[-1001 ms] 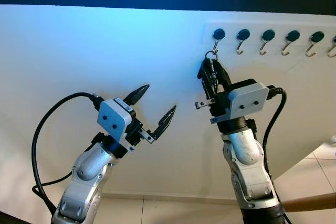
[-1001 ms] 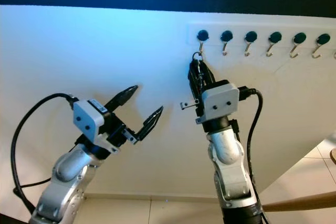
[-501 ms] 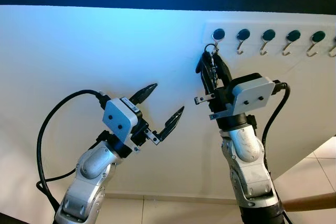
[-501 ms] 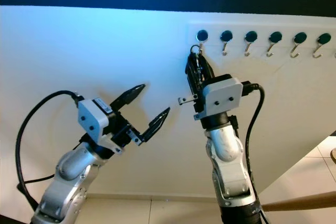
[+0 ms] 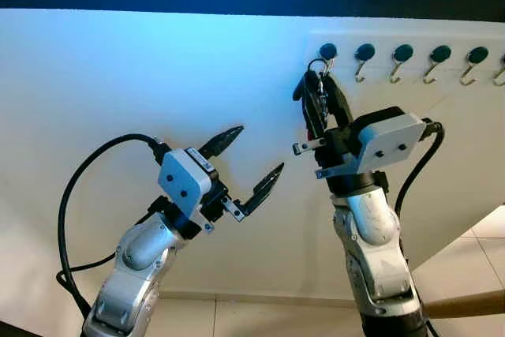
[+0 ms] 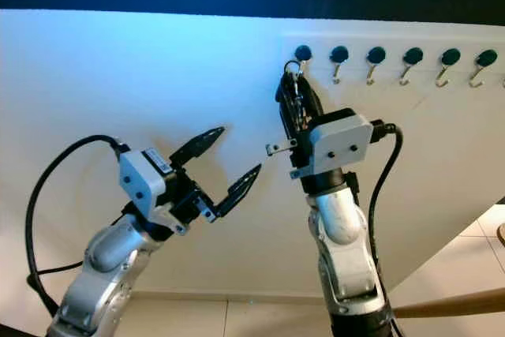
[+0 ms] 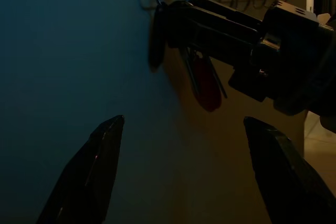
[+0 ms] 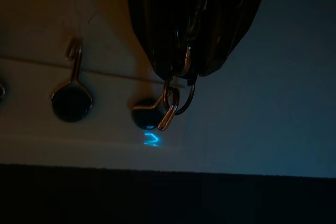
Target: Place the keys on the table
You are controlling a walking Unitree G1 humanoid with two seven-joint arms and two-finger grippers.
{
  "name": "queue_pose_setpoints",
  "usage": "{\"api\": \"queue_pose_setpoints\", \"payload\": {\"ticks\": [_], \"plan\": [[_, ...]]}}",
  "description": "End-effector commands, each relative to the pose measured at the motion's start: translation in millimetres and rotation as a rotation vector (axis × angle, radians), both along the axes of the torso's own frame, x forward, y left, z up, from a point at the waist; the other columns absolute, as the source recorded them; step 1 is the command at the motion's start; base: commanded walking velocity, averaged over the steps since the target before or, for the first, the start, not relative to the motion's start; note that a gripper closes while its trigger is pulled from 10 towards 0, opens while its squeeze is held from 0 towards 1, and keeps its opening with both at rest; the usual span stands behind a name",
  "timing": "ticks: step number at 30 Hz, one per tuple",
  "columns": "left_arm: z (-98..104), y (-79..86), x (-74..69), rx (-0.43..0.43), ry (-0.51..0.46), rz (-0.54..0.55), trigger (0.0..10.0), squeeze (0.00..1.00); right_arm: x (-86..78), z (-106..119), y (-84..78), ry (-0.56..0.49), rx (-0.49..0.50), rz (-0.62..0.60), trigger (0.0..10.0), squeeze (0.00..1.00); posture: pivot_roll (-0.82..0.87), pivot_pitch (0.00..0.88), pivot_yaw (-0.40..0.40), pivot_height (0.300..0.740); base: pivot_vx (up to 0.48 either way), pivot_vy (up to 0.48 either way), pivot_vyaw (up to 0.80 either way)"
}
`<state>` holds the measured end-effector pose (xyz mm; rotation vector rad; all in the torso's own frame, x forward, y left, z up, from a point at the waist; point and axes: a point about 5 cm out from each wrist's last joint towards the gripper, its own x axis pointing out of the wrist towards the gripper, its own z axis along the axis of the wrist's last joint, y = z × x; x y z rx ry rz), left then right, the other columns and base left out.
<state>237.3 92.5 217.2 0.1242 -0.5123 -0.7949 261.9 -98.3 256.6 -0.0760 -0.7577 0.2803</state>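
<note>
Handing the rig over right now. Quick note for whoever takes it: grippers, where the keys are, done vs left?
Right gripper: raised to the wall rack, fingers shut on the keys, just below the leftmost hook.
Left gripper: open, holding nothing, held out in front of the wall, lower and to the left of the right gripper.
Keys: the key ring looks looped over the leftmost hook, so they seem not to be free yet.
Done: keys grasped.
Left: lift the ring off the hook, carry the keys to the table, set them down. The other hooks hold nothing.
</note>
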Motion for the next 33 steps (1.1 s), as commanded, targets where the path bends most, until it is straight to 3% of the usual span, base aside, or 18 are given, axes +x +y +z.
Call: {"api": "queue_pose_setpoints", "payload": {"ticks": [1,13,27,33], "plan": [[1,-0.2,-2.7,0.014,0.002,-0.019,10.0,0.00,-5.1,-2,7.1,0.003,-0.028,0.045,10.0,0.00,0.02,0.094,0.007,0.740,0.000,0.000,0.00],[4,-1.8,-3.3,0.028,-0.005,-0.039,10.0,0.00,-8.7,-15,-1.0,0.060,-0.041,0.025,10.0,0.00,0.02,0.097,0.017,0.740,0.000,0.000,0.00],[4,-1.0,-1.8,0.039,-0.007,-0.038,10.0,0.00,-22.1,1,21.6,0.021,0.026,0.206,10.0,0.00,0.02,0.102,0.017,0.740,0.000,0.000,0.00],[5,-1.2,-1.5,0.041,-0.007,-0.040,10.0,0.00,-20.4,7,25.6,0.028,0.030,0.261,10.0,0.00,0.02,0.104,0.019,0.740,0.000,0.000,0.00]]}}
